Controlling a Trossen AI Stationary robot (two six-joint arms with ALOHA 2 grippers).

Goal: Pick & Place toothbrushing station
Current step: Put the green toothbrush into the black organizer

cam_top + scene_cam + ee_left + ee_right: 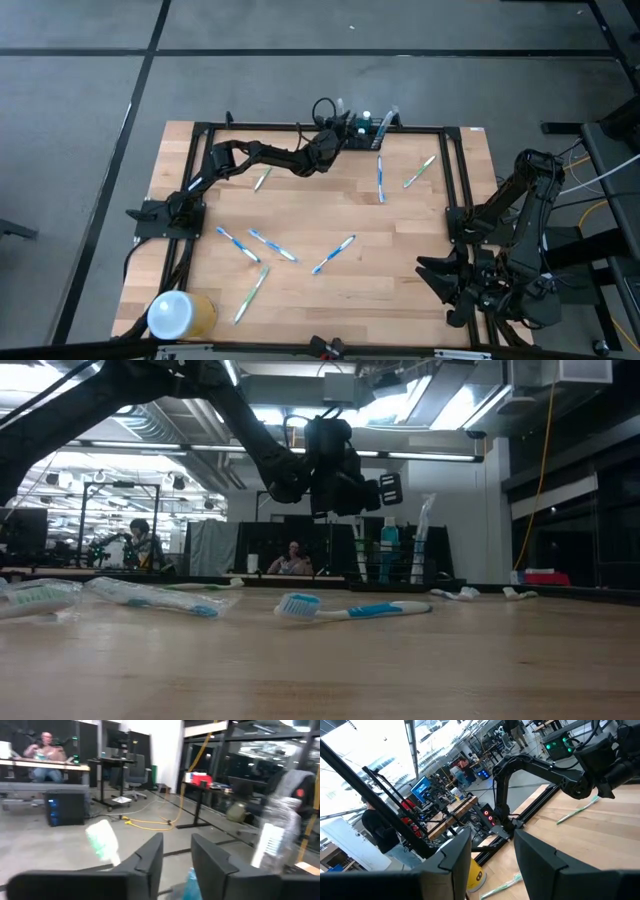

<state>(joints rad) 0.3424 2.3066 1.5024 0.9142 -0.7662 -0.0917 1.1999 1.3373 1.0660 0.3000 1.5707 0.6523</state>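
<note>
The toothbrushing station point(374, 130), a small black rack, stands at the table's far edge with toothbrushes upright in it. In the low view the station point(400, 565) holds a teal bottle point(388, 545) and a clear-wrapped brush point(426, 525). My left gripper point(352, 128) reaches level to the station's left side, its fingers point(150, 857) apart. A teal bottle shows low between them. My right gripper point(435, 272) waits open over the near right corner, with nothing between its fingers point(455, 852). My left gripper stands open with the teal bottle low in the gap between its fingers. I cannot tell whether either finger touches it, as the fingers hide the place.
Several loose toothbrushes lie on the wood, among them one point(262, 178) by the left arm, one point(380, 180) near the station and one point(333, 254) at mid-table. A white-topped yellow cylinder point(178, 314) stands at the near left corner. A black frame point(455, 170) rims the table.
</note>
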